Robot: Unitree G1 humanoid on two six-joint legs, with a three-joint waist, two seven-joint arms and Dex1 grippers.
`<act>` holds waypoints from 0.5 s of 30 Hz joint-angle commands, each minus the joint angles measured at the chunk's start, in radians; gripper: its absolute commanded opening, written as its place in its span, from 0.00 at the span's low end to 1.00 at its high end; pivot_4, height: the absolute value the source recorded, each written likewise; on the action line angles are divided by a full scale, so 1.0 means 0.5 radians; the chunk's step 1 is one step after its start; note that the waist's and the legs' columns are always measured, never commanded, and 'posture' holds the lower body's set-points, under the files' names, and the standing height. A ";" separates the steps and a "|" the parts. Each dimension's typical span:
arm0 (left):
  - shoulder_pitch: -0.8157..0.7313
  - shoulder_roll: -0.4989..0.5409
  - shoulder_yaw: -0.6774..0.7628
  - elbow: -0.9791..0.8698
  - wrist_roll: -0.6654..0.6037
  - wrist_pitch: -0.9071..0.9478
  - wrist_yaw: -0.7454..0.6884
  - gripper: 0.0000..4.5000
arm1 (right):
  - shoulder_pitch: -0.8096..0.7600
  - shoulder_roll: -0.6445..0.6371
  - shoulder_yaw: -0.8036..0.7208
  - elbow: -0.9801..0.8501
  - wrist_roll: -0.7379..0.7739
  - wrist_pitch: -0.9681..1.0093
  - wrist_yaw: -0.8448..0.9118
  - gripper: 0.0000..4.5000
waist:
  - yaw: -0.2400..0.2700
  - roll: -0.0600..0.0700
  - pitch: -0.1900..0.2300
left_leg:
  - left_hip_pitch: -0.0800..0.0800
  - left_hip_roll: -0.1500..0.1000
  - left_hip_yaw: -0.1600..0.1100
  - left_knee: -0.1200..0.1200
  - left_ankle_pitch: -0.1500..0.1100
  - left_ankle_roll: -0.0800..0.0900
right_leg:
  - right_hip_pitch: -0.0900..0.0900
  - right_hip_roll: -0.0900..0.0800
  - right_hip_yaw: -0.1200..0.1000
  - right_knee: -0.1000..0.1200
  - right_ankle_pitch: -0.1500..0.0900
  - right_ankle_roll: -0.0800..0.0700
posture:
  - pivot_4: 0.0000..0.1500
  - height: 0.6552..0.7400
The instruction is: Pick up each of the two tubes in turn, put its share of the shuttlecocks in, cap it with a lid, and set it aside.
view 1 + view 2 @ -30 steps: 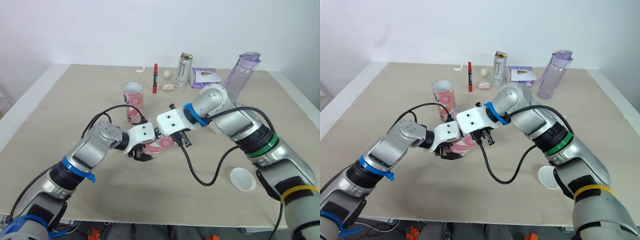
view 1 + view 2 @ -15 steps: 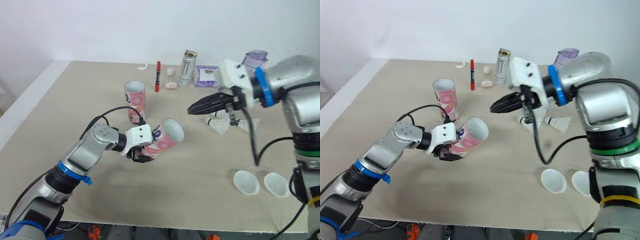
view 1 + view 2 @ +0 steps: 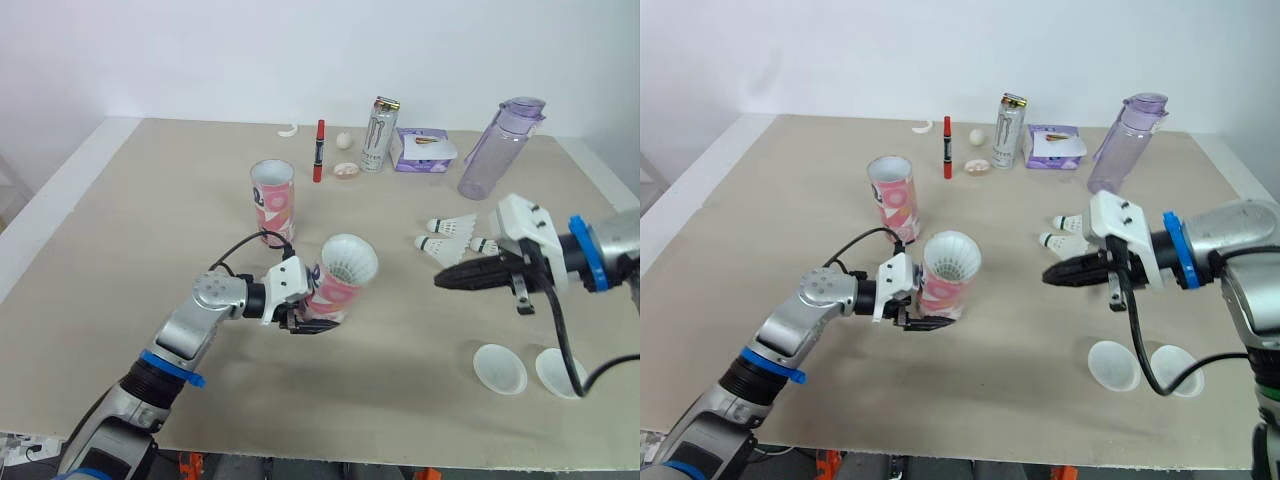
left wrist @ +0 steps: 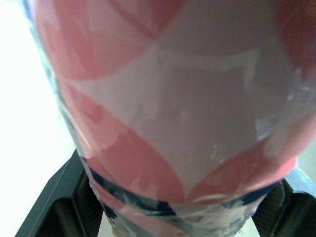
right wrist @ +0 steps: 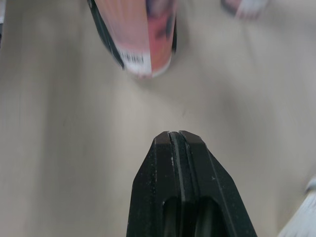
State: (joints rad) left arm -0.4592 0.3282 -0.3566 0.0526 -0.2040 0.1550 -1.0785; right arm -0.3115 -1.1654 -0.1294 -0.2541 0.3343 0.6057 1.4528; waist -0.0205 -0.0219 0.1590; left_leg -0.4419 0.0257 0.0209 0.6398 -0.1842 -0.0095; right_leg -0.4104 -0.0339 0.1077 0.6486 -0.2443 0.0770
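Note:
My left gripper [image 3: 309, 319] is shut on a pink-and-white tube [image 3: 336, 284] and holds it nearly upright just above the table. White feathers of a shuttlecock [image 3: 951, 256] show in the tube's mouth. In the left wrist view the tube [image 4: 177, 113] sits between the black fingers [image 4: 57, 200]. A second tube [image 3: 271, 200] stands upright behind it. Loose shuttlecocks [image 3: 452, 226] [image 3: 440, 250] lie at the right. My right gripper [image 3: 445, 280] hovers just in front of them, shut on nothing and pointing toward the held tube [image 5: 140, 34]. Two white lids [image 3: 499, 368] [image 3: 558, 371] lie at the front right.
Along the back stand a drink can [image 3: 377, 134], a purple water bottle [image 3: 497, 148] and a purple packet [image 3: 425, 150]. A red marker [image 3: 319, 150], a small ball [image 3: 344, 140] and a white crescent piece [image 3: 287, 130] lie near them.
My right gripper has drawn back from the tube's mouth to the right and come near the shuttlecocks. The left gripper has tipped the tube from a slant to nearly upright.

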 commanded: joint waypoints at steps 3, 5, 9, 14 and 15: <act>0.006 -0.125 0.013 0.189 -0.028 -0.160 -0.016 0.77 | 0.283 -0.143 -0.126 0.156 -0.145 -0.230 -0.052 0.02 | -0.001 0.000 0.000 | 0.005 0.000 -0.001 0.001 0.000 0.000 | 0.005 0.001 0.000 0.000 -0.001 0.001 | 1.00 1.00; 0.013 -0.129 -0.002 0.230 0.002 -0.184 -0.019 0.77 | 0.354 -0.166 -0.144 0.191 -0.160 -0.268 -0.060 0.02 | -0.006 0.000 0.000 | 0.007 0.001 0.001 0.001 0.001 0.000 | 0.004 0.001 0.001 0.000 -0.003 0.007 | 1.00 1.00; 0.027 -0.132 -0.009 0.262 0.032 -0.201 -0.014 0.77 | 0.448 -0.210 -0.174 0.242 -0.151 -0.261 -0.063 0.08 | -0.005 0.000 0.000 | 0.009 0.003 0.001 0.002 0.002 0.000 | 0.005 0.003 0.001 0.000 -0.004 0.004 | 1.00 1.00; 0.047 -0.148 -0.017 0.253 0.020 -0.178 -0.022 0.77 | 0.486 -0.227 -0.158 0.270 -0.131 -0.178 -0.084 0.43 | -0.004 0.000 0.000 | 0.009 0.002 0.001 0.003 0.003 0.000 | 0.006 0.003 0.002 0.000 -0.004 0.004 | 1.00 1.00; 0.054 -0.151 -0.017 0.256 0.009 -0.163 -0.033 0.77 | 0.486 -0.228 -0.138 0.270 -0.145 -0.177 -0.102 0.47 | -0.004 0.000 0.000 | 0.009 0.002 0.001 0.003 0.003 0.000 | 0.006 0.003 0.002 0.000 -0.004 0.004 | 1.00 1.00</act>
State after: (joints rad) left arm -0.4376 0.2584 -0.3590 0.1893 -0.1897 0.0743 -1.0802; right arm -0.0645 -1.2639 -0.1688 -0.1156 0.2589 0.5107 1.4108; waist -0.0224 -0.0217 0.1588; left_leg -0.4375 0.0269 0.0216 0.6413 -0.1829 -0.0096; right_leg -0.4073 -0.0325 0.1087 0.6485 -0.2464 0.0791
